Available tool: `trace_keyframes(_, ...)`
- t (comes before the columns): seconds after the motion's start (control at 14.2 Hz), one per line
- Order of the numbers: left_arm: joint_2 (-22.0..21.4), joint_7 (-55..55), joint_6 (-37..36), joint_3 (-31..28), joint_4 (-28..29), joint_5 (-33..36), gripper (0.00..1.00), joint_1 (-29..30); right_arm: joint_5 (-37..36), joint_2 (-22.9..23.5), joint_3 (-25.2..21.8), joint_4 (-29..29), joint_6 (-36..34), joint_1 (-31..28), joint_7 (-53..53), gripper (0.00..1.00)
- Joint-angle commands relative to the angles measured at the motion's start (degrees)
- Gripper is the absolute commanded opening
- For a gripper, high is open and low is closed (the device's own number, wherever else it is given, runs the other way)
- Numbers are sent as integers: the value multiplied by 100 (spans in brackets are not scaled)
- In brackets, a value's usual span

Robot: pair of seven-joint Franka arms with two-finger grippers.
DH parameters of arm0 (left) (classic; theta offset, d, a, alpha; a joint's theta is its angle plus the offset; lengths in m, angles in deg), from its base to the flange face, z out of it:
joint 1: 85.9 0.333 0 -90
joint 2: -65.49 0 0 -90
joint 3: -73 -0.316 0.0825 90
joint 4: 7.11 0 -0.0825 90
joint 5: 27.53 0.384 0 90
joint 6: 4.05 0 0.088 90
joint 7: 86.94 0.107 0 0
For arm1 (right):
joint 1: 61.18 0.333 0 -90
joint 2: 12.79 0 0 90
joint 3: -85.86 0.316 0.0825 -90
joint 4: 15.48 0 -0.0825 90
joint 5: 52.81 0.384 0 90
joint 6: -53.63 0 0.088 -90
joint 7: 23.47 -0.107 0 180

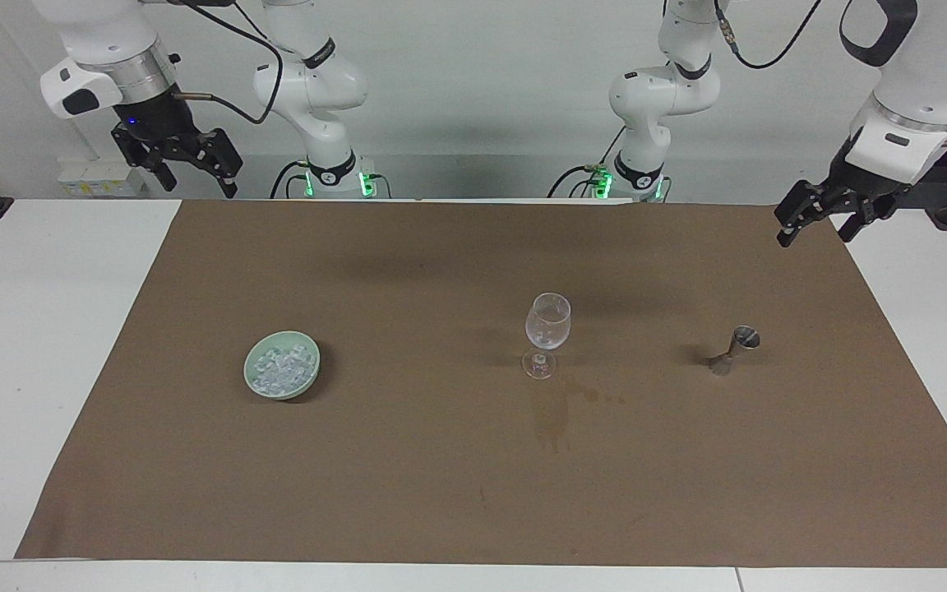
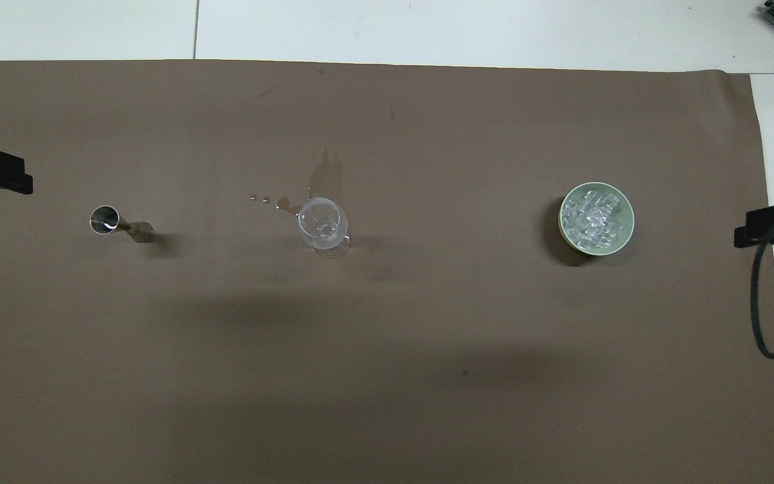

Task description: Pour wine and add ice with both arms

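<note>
Over table ends, left pincer & right pincer hang raised; spread, empty.

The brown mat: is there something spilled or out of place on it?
Yes. A dark wet stain marks the brown mat beside the foot of the wine glass, on the side away from the robots, with a few small drops toward the jigger. It looks like spilled liquid. The glass, the jigger and the bowl of ice stand upright.

Even, bright overhead light, no glare. Soft broad shadows cross mid-frame on the brown mat; short shadows beside the bowl and glass. Sharp throughout.
</note>
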State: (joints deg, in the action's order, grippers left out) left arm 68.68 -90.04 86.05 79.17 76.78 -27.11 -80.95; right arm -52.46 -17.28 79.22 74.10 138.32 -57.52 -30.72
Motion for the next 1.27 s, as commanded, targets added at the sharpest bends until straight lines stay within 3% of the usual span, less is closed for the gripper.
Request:
trace_keyframes(0.0, -46, 20, -151, -37, -75, -69, 100, -38, 123, -105, -4, 112, 4, -23, 92, 100)
trace_keyframes(1.2, -11, -94, -134, -72, -84, -86, 100, -73, 123, -105, -4, 112, 4, -23, 92, 100)
